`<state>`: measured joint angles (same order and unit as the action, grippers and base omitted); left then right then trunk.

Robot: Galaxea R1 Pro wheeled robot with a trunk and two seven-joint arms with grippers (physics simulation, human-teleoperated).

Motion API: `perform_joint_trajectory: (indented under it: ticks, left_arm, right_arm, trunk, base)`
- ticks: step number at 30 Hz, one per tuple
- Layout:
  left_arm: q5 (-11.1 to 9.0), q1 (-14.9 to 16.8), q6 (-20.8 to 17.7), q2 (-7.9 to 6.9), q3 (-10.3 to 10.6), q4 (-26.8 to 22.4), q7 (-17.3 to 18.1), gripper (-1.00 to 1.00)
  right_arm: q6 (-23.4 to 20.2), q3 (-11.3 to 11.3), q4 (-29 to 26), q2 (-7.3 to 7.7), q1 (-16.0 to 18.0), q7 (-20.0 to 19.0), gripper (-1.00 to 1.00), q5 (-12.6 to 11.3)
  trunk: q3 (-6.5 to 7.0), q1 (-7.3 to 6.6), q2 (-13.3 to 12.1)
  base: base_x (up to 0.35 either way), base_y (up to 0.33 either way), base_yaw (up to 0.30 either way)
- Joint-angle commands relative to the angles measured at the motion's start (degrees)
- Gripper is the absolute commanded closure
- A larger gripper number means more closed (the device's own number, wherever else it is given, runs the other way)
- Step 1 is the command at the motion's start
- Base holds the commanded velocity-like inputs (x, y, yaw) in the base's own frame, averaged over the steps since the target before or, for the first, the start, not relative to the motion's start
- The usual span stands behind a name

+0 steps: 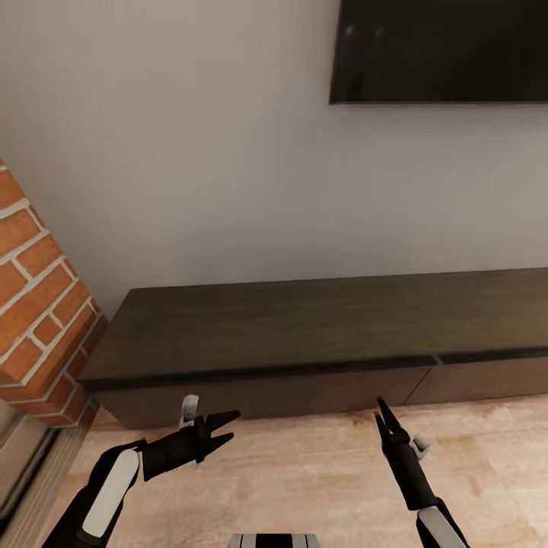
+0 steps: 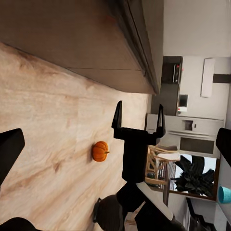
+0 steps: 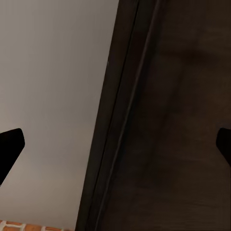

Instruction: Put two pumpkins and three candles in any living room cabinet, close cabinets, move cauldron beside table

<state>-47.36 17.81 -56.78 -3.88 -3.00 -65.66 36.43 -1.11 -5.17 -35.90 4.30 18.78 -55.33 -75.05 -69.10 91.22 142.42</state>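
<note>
Parked in front of the cabinet (image 1: pixel 304 327), drawer fronts flush and shut, plank top bare. Left gripper (image 1: pixel 221 426) hanging just short of the cabinet's front, jaws apart, holding nothing. Right gripper (image 1: pixel 384 415) likewise near that front, jaws apart and empty as seen from the left wrist. One pumpkin (image 2: pixel 100 151) lying on the wooden floor (image 1: pixel 304 472) beyond the right gripper, near the cabinet. Judged barely begun: nothing stowed as far as visible, no drawer opened yet, candles and cauldron yet to handle.

The dark brown cabinet (image 3: pixel 168 110) sits against the pale wall (image 3: pixel 53 86). Two black fingertips (image 3: pixel 9 144) stand wide apart.
</note>
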Motion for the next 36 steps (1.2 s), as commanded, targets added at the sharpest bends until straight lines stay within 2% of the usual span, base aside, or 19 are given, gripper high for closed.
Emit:
perform_joint_trajectory:
  ticks: [1, 12, 24, 27, 36]
  left_arm:
    - [0.17, 0.03, -0.26, 0.01, -0.08, 0.01, 0.26, -1.00]
    - [0.17, 0.03, -0.26, 0.01, -0.08, 0.01, 0.25, -1.00]
    - [0.20, -0.02, -0.26, 0.01, -0.16, 0.01, 0.28, -1.00]
    - [0.17, -0.05, -0.26, 0.01, -0.16, 0.01, 0.30, -1.00]
    - [0.16, -0.05, -0.26, 0.01, -0.19, 0.01, 0.27, -1.00]
  right_arm:
    - [-0.12, 0.10, 0.04, 0.03, 0.03, -0.20, -1.00, -0.42]
    - [-0.12, 0.08, 0.12, 0.09, 0.03, -0.17, -1.00, -0.44]
    - [-0.12, 0.10, 1.51, 0.01, 0.03, -0.21, -1.00, -0.50]
    - [-0.12, 0.14, 1.59, 0.00, 0.03, -0.21, -1.00, -0.53]
    - [-0.16, 0.16, 1.61, 0.00, 0.03, -0.21, -1.00, -0.58]
  trunk:
    - [-0.04, 0.02, 0.01]
    - [-0.04, 0.02, 0.01]
    - [-0.04, 0.02, 0.01]
    - [-0.62, 0.48, 0.83]
    - [-0.62, 0.48, 0.83]
  base:
    - [0.252, -0.002, 0.000]
    - [0.251, 0.000, 0.000]
    - [0.019, 0.000, 0.000]
    - [0.000, 0.000, 0.000]
    - [0.000, 0.000, 0.000]
